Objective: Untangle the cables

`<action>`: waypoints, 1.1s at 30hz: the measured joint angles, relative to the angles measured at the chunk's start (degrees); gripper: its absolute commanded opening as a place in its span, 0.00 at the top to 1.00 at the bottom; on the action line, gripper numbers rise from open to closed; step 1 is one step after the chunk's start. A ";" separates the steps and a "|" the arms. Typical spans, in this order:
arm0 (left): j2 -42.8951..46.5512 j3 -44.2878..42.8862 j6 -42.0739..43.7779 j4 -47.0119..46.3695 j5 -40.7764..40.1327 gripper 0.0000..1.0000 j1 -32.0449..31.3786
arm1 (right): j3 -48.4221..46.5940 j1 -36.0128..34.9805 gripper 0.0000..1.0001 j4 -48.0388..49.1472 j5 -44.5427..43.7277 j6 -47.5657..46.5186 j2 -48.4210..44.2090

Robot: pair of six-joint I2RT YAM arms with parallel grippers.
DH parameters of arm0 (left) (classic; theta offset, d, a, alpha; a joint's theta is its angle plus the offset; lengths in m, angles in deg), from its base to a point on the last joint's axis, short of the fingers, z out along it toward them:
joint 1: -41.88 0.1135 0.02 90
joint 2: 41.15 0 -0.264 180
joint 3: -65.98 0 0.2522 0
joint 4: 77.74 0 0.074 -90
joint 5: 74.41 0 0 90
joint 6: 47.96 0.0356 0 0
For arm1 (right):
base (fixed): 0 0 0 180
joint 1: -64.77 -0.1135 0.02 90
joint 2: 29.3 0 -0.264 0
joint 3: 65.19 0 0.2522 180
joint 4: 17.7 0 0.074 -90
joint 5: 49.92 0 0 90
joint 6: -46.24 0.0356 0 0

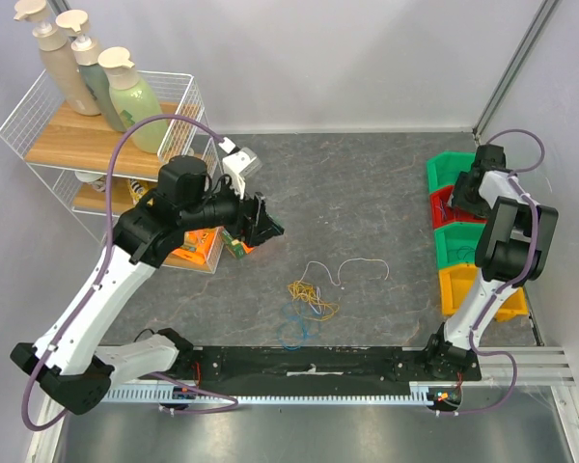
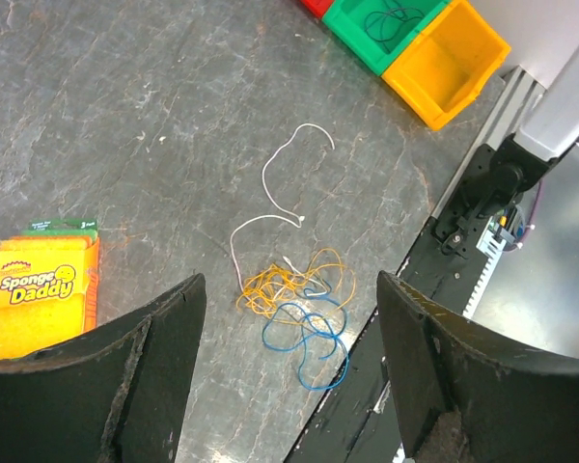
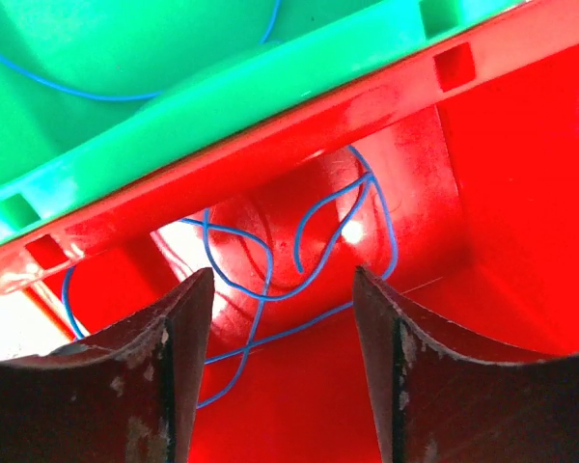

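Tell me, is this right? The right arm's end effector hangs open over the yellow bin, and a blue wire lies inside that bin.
Not quite: the bin is red, not yellow. The right wrist view shows the right end effector open over the red bin, with a blue wire lying inside it.

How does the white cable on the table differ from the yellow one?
The white cable lies spread in an open wavy line; the yellow cable is bunched into a tight clump. The white one sits mostly alone; the yellow one overlaps the blue cable. Both are thin and lie loose on the table.
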 measured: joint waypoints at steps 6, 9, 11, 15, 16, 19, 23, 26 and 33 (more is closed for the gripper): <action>-3.15 -0.76 0.00 0.81 -0.07 0.22 1.60 | 3.02 -1.07 0.57 2.80 -2.25 1.14 0.13; -4.83 -1.77 -0.02 1.16 -0.13 0.22 1.88 | 3.78 -1.20 0.67 3.96 -2.38 1.05 0.31; -6.08 -2.80 -0.02 1.51 -0.13 0.22 1.97 | 4.87 -1.33 0.75 5.35 -2.08 0.55 0.33; -8.46 -5.31 -0.04 2.08 -0.13 0.23 2.12 | 6.40 -2.05 0.87 8.00 -0.83 -2.38 -0.02; -8.94 -5.73 -0.04 2.10 -0.13 0.23 2.12 | 7.04 -2.34 0.88 8.79 -0.44 -3.58 -0.37; -10.05 -6.47 -0.04 2.25 -0.07 0.23 2.58 | 8.48 -2.99 0.92 10.14 1.01 -7.08 -1.11; -11.13 -6.56 -0.04 2.51 0.37 0.23 4.00 | 9.53 -4.00 0.96 11.52 4.09 -11.52 -1.68; -11.72 -6.56 -0.07 2.51 0.63 0.23 4.92 | 10.45 -5.79 0.97 12.61 6.25 -15.04 -2.16; -11.78 -6.56 -0.07 2.49 1.88 0.23 6.43 | 13.09 -11.85 0.98 13.99 11.89 -21.20 -3.87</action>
